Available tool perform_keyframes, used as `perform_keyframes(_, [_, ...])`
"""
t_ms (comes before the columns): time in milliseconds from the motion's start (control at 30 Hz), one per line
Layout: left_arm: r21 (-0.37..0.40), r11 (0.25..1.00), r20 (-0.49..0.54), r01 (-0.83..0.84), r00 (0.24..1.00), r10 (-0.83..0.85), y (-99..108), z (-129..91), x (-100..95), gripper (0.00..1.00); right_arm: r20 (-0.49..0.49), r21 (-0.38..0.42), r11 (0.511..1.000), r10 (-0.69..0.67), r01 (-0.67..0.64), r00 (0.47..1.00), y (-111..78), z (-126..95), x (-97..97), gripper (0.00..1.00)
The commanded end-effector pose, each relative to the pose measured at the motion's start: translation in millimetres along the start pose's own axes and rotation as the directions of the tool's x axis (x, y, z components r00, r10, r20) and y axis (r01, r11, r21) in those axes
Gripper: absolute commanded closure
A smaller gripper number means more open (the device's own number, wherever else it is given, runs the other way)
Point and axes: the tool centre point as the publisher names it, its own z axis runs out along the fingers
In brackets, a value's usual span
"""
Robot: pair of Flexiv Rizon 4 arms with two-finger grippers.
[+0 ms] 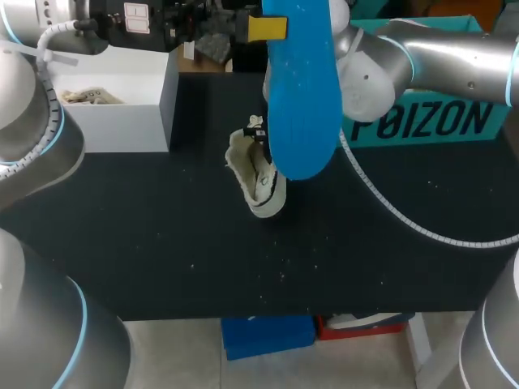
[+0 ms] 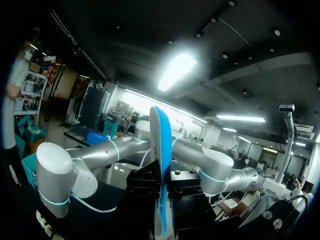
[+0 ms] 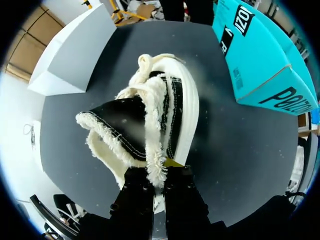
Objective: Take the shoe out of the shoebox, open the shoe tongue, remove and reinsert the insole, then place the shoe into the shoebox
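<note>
A long blue insole [image 1: 300,89] hangs high above the table, and my left gripper [image 1: 272,28] is shut on its upper end. Seen from the left wrist, the insole [image 2: 162,165] stands edge-on between the left gripper's [image 2: 164,220] black fingers. Below it on the black table, a white and black shoe [image 1: 259,174] with frayed edges sits with its opening up. In the right wrist view my right gripper [image 3: 159,175] is shut on the shoe's [image 3: 165,115] fringed collar edge. In the head view the insole hides the right gripper. The white shoebox [image 1: 122,97] stands open at the back left.
The other shoe lies inside the white shoebox [image 3: 75,50]. A teal box [image 1: 430,121] stands at the back right, close beside the shoe in the right wrist view [image 3: 260,55]. My right arm [image 1: 422,61] crosses above it. Bare black table [image 1: 162,243] lies in front.
</note>
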Motion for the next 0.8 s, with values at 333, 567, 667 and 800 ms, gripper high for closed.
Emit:
perform_keyframes(333, [0.001,1.0,0.001,-0.001,1.0,0.001,0.5,1.0,-0.5,1.0,0.038,0.019,1.0,0.01,-0.011,0.999,-8.6,26.7,-21.0,0.61])
perform_keyframes(567, [0.001,1.0,0.001,-0.001,1.0,0.001,0.5,1.0,-0.5,1.0,0.001,0.025,0.999,0.041,-0.041,0.999,-14.3,10.2,-29.4,0.0])
perform_keyframes(667, [0.001,1.0,0.001,-0.001,1.0,0.001,0.5,1.0,-0.5,1.0,-0.085,0.025,0.998,0.06,-0.058,0.995,-14.5,-4.8,-28.0,0.0])
perform_keyframes(800, [0.001,1.0,0.001,-0.001,1.0,0.001,0.5,1.0,-0.5,1.0,-0.225,0.044,0.998,0.053,-0.044,0.973,-15.4,-31.1,-19.8,0.0])
